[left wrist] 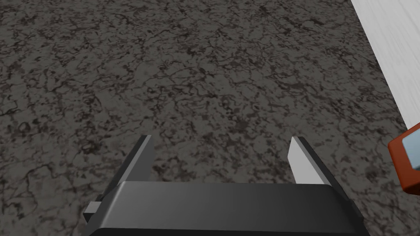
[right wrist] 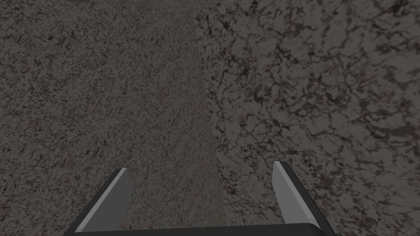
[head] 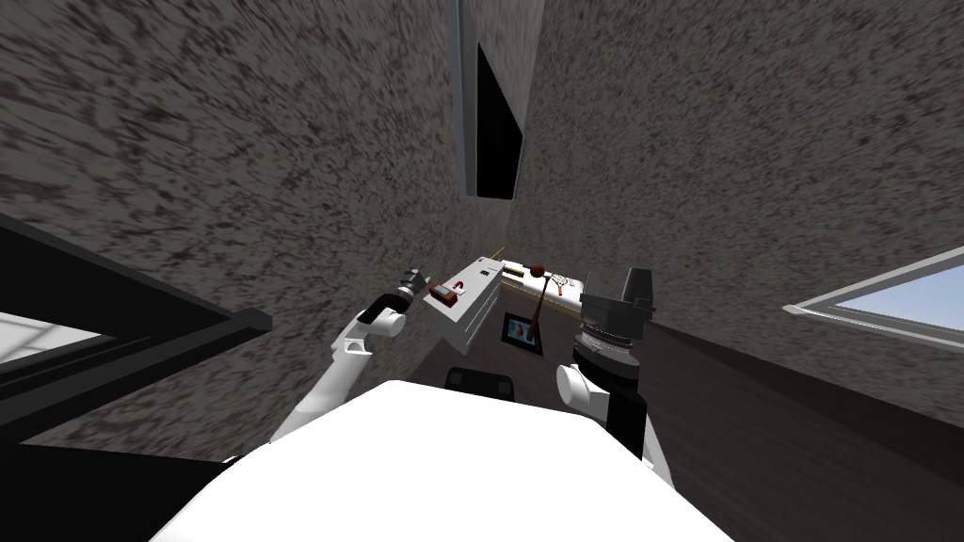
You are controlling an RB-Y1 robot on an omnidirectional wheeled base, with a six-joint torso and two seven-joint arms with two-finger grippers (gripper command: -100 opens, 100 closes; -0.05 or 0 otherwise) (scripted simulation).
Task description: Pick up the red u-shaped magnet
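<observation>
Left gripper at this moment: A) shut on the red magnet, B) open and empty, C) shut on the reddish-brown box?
B: the left gripper stands open with only the speckled grey surface in its gap, while the red magnet lies on the white cabinet.

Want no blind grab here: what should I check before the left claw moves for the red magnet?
1. Left claw open: ok, fingers apart, nothing between them.
2. Red u-shaped magnet found: ok, it lies on the white furniture in the head view.
3. Magnet lined up between the left claw's fingers: not ok, they face a dark speckled surface.
4. Path free: not ok, a reddish-brown box sits beside the magnet, nearer the claw.
5. Right claw out of the way: ok, open, apart from the magnet.
6. Magnet's orientation: cannot tell.
</observation>
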